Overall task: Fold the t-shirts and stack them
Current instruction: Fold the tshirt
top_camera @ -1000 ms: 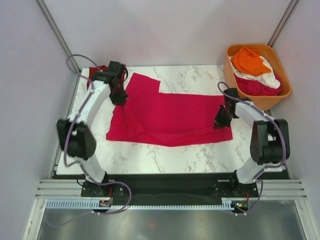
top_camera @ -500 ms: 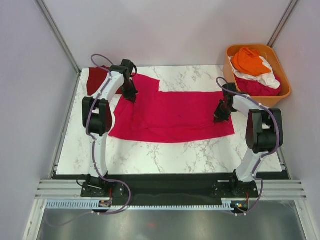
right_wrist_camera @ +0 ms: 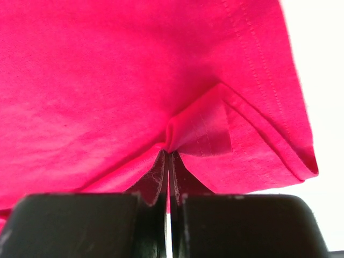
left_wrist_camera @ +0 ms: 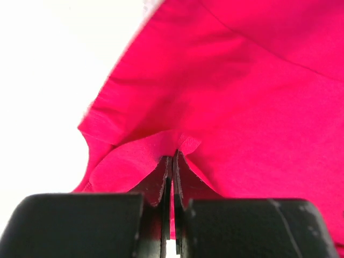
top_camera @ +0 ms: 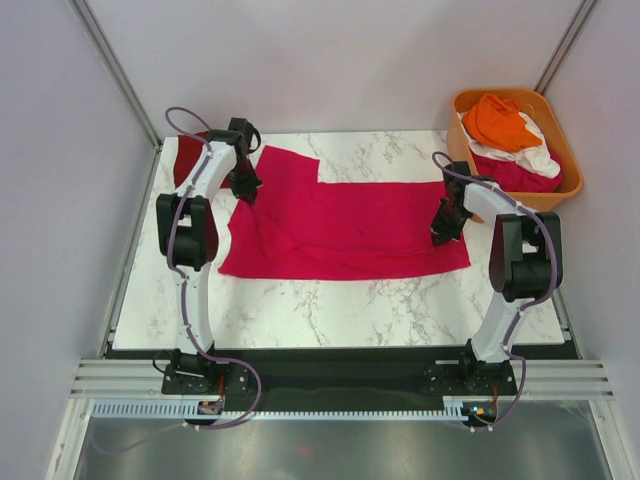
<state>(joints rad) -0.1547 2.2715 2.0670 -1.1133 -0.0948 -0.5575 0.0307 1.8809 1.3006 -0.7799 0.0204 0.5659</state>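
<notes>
Arms [top_camera: 190, 230] outstretched, left claw [top_camera: 247, 194] and right claw [top_camera: 440, 234] pinching t-shirt [top_camera: 345, 225]

Marble table [top_camera: 330, 292] with spread magenta t-shirt [top_camera: 340, 230], maroon t-shirt [top_camera: 187, 160] far-left.

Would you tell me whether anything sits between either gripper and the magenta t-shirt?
Nothing visible does: the left gripper and right gripper are each shut on a pinch of the magenta t-shirt, whose spread cloth carries nothing else.
</notes>
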